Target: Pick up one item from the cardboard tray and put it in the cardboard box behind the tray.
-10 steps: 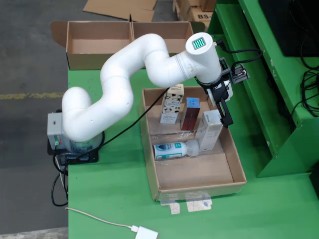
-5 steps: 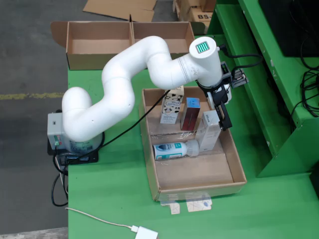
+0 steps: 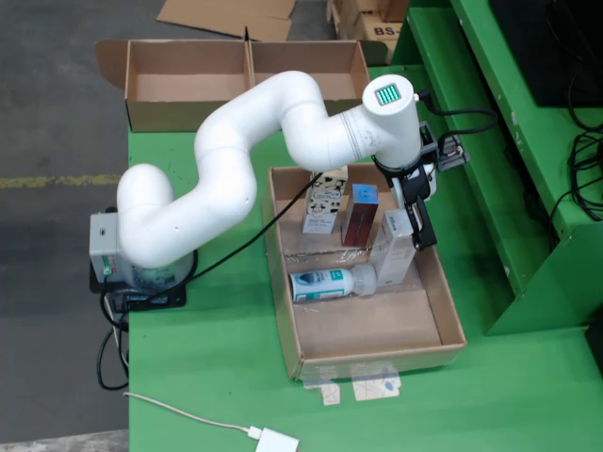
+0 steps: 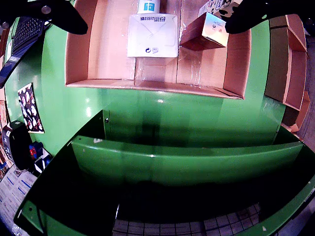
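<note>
You are looking down at a broad green table (image 3: 217, 377), and on it, in the fixed view, the white jointed arm (image 3: 226, 160) curves from its grey base (image 3: 105, 247) at the left up and over to the right. Behind the arm, at the table's far edge, stands the open two-compartment cardboard box (image 3: 240, 80); nothing can be seen inside it from here.

In front of that box lies the shallow brown cardboard tray (image 3: 363, 353). Your black two-fingered gripper (image 3: 421, 218) hangs over the tray's right side, just above the upright white carton (image 3: 396, 247). In the gripper camera its two dark fingers (image 4: 61, 14) sit well apart at the upper corners, so the claw is spread and grips nothing; the same white carton (image 4: 152, 35) shows between them from above.

The items all remain in the tray. The white carton stands near the right wall. To its left in the fixed view stands the dark red box with a blue top (image 3: 359, 215), and further left the white carton with black cow-like patches (image 3: 323, 200). In the gripper view the red box (image 4: 204, 32) lies to the right of the white carton. In front of them, lying on its side, is the white bottle with a teal label (image 3: 325, 283), its cap end touching the white carton's base.

At the table's near edge you can see a white cable and plug (image 3: 268, 439).
</note>
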Robot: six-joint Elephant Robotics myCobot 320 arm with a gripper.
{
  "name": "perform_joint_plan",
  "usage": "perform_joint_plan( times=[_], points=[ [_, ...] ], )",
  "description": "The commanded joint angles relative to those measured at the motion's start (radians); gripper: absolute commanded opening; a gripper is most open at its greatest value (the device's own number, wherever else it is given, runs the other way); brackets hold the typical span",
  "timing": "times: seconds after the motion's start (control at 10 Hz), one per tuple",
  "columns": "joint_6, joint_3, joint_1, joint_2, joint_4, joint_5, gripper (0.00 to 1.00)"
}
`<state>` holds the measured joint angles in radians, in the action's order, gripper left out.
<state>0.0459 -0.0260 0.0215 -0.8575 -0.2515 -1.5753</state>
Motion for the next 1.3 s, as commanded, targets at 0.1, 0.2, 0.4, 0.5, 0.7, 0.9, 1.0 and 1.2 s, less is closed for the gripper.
perform_joint_plan(
  times=[0.1, 0.2, 0.4, 0.5, 0.7, 0.9, 1.0, 1.2],
  points=[
    [-0.01, 0.026, 0.003, -0.002, 0.027, 0.003, 1.0],
    [-0.011, 0.026, 0.004, -0.019, 0.043, 0.005, 1.0],
    [-0.01, 0.026, 0.001, -0.035, 0.043, -0.004, 1.0],
    [-0.01, 0.026, 0.001, -0.035, 0.043, -0.004, 1.0],
    [-0.006, 0.026, -0.002, -0.061, 0.067, -0.007, 1.0],
    [-0.005, 0.026, -0.001, -0.077, 0.073, -0.006, 1.0],
    [-0.005, 0.026, 0.0, -0.093, 0.093, -0.002, 1.0],
    [-0.006, 0.026, -0.002, -0.124, 0.141, 0.006, 1.0]
  ],
)
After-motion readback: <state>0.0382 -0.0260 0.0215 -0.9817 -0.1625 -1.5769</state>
